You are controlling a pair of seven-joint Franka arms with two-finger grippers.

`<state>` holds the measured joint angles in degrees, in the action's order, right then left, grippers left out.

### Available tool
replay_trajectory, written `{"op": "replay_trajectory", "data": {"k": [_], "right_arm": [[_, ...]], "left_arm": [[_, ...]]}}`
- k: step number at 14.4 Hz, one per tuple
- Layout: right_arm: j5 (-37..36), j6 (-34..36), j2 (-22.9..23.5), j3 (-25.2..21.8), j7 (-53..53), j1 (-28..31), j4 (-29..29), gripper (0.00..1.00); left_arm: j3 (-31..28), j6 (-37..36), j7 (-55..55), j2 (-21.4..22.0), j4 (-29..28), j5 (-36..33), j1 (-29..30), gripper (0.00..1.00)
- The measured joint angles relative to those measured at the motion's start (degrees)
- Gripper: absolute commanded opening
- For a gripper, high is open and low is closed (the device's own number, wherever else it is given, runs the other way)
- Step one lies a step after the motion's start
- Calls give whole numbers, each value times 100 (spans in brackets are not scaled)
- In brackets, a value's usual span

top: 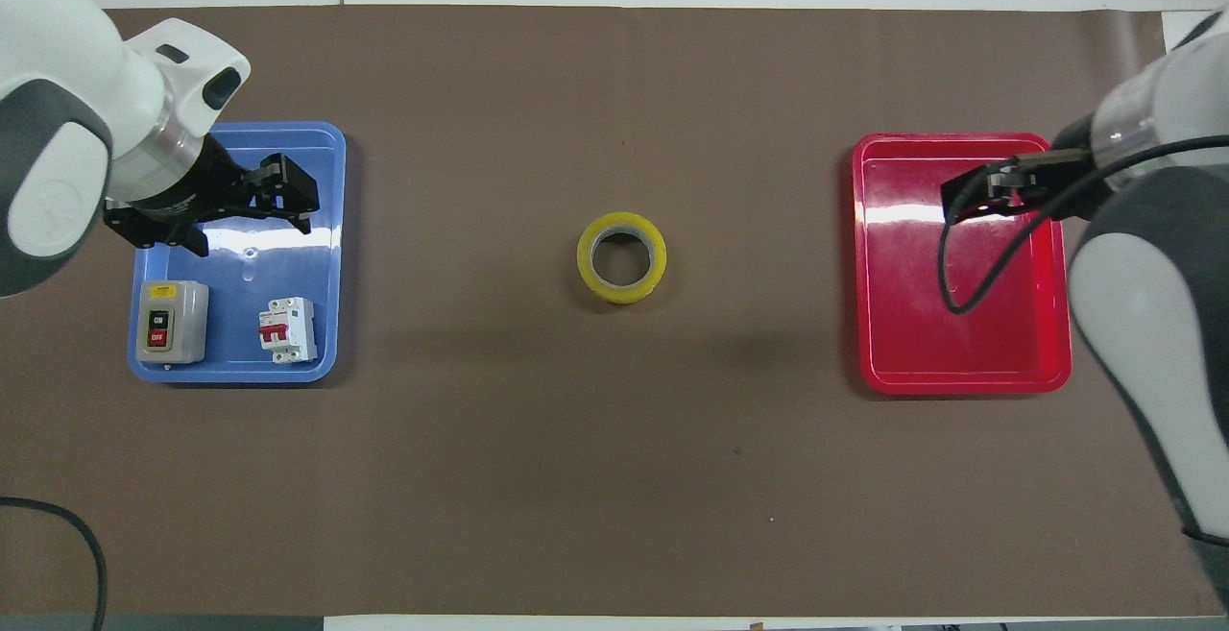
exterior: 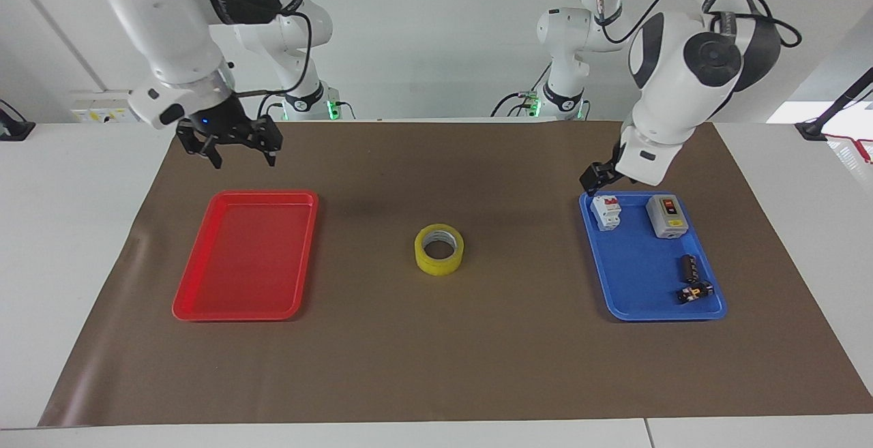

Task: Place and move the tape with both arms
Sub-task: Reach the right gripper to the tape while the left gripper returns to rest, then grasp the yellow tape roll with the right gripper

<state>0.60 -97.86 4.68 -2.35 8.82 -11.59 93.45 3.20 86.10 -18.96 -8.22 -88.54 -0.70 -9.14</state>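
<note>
The tape (exterior: 439, 249) (top: 621, 257), a yellow roll with a whitish core, lies flat on the brown mat midway between the two trays, and nothing touches it. My left gripper (exterior: 592, 179) (top: 280, 205) hangs open and empty in the air over the blue tray (exterior: 631, 308) (top: 331, 228), well away from the roll. My right gripper (exterior: 243, 158) (top: 989, 195) hangs open and empty over the red tray (exterior: 204, 298) (top: 960, 376).
In the blue tray lie a circuit breaker (exterior: 606, 211) (top: 286, 328), a grey switch box (exterior: 666, 215) (top: 171, 321), a dark cylinder (exterior: 689, 267) and a small black-and-yellow part (exterior: 694, 292). The red tray holds nothing. The brown mat (exterior: 436, 366) covers the table.
</note>
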Motion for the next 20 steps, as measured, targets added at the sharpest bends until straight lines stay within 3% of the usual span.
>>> {"op": "replay_trajectory", "data": {"k": [5, 10, 15, 16, 18, 20], "right_arm": [[-3, -1211, 1145, 37, 1329, -1205, -2, 100], [-3, -2638, 2060, 38, 1773, -1842, 35, 100], [-2, -3762, 2213, 33, 1020, -1905, 700, 100], [-3, -3887, 2215, 34, 968, -1917, 805, 95], [-3, -4037, 2214, 34, 931, -1956, 900, 71], [-3, -4114, 2217, 37, 876, -2016, 931, 56]], "left_arm": [[-5, -563, 1368, 558, -235, 0, 538, 100], [4, -416, 1564, 773, -474, 0, 661, 100], [57, -344, 1564, 783, -479, 0, 647, 100], [58, -332, 1564, 788, -479, 0, 647, 100], [58, -322, 1565, 815, -479, 0, 647, 100], [57, -320, 1564, 859, -479, 0, 651, 100]]}}
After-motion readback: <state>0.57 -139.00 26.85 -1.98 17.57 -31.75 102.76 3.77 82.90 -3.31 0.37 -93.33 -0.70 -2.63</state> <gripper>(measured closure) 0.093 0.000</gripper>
